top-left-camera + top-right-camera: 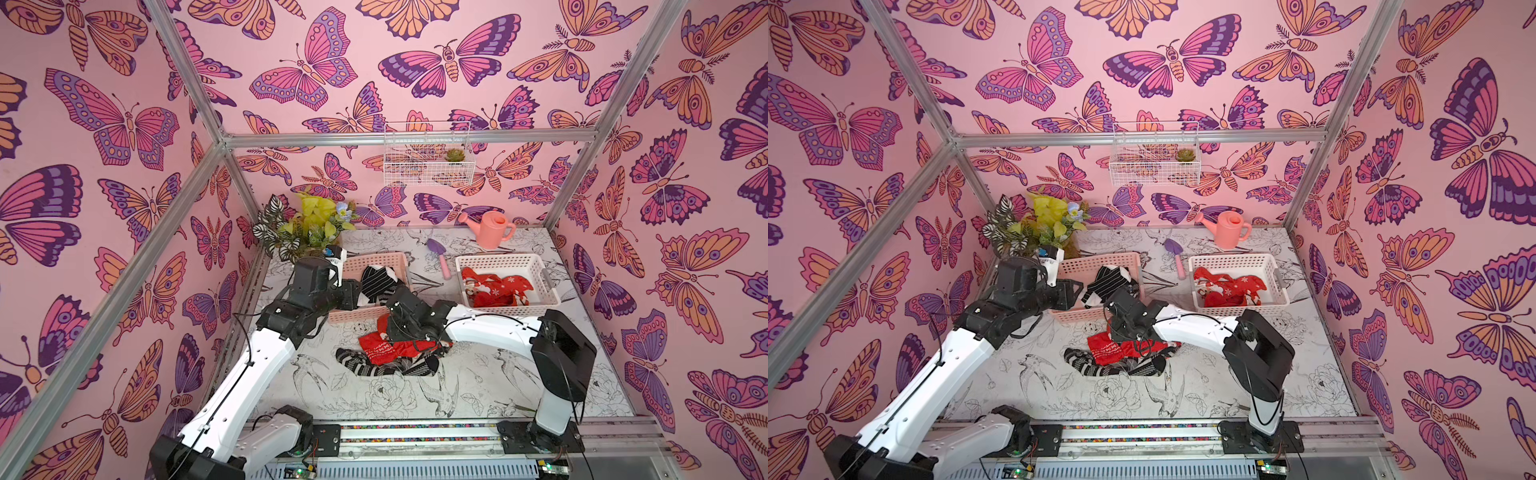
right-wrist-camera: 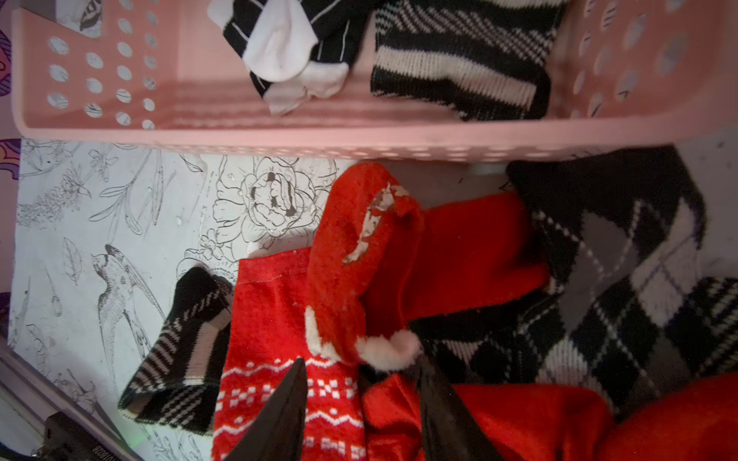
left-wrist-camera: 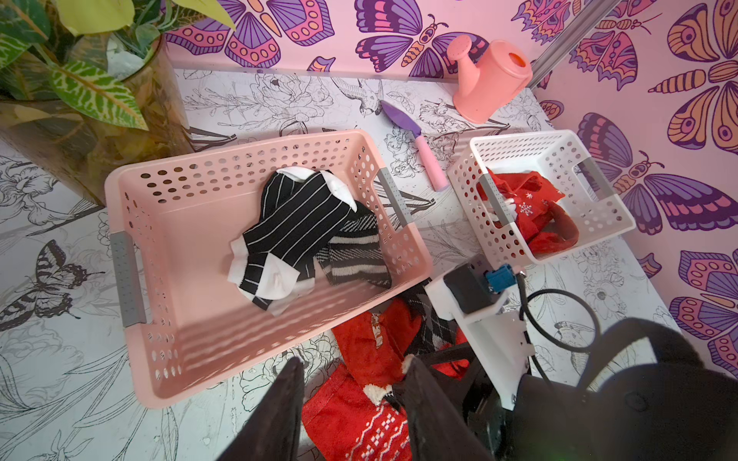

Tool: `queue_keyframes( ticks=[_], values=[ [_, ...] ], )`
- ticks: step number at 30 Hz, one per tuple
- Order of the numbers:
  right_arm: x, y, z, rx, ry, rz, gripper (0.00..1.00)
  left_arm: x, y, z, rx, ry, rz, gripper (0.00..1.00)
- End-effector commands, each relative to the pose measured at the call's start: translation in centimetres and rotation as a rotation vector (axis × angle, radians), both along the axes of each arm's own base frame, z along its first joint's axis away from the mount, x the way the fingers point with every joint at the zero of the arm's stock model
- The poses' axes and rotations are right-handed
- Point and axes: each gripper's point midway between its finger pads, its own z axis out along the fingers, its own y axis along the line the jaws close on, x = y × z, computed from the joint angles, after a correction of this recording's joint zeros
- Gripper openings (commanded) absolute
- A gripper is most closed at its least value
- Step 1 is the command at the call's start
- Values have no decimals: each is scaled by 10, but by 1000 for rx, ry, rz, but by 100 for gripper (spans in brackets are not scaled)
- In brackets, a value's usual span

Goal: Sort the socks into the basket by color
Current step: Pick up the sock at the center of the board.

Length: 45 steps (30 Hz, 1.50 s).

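The loose pile of socks (image 1: 386, 353) lies on the bench (image 1: 478, 382) just in front of the pink basket (image 3: 223, 157). In both top views the right arm (image 1: 490, 328) covers part of the pile and hides the right gripper's fingertips. The right wrist view shows that gripper's fingers spread apart above a red sock with a white bobble (image 2: 359, 255), clamping nothing. The pile runs off that picture's edges. The left gripper (image 3: 355, 407) is also spread and empty, raised near the pink basket's near wall.

There are two baskets. The pink one holds black-and-white socks (image 3: 295, 227), three as far as the overlap lets me count. The white basket (image 3: 523, 137) holds a heap of red socks (image 3: 535, 195), too bunched to count. The pile shows at least three red socks and two black-and-white ones, a striped sock (image 2: 179, 351) and an argyle sock (image 2: 623, 255).
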Motion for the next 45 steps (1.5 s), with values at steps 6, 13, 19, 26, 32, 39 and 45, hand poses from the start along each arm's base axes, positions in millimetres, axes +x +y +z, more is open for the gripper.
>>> queue_keyframes(
  ticks=[6,13,19,26,32,39,45],
  values=[
    [5,3,0,-43,-13,31,47,-1,2,-3,5,-4,-6,44],
    [10,18,-5,-26,-1,45,47,-1,2,-3,6,-4,-5,44],
    [13,21,-10,-32,8,47,46,-1,3,-2,5,-7,-3,44],
    [18,22,-16,-33,21,41,30,-2,3,-1,7,-10,-3,44],
    [18,20,-9,-23,16,53,5,-2,3,-2,8,-11,-2,44],
    [6,21,13,15,26,119,0,-2,3,-2,8,-8,-2,44],
    [-8,12,42,32,20,178,0,-2,3,-1,8,-12,-1,44]
  ],
)
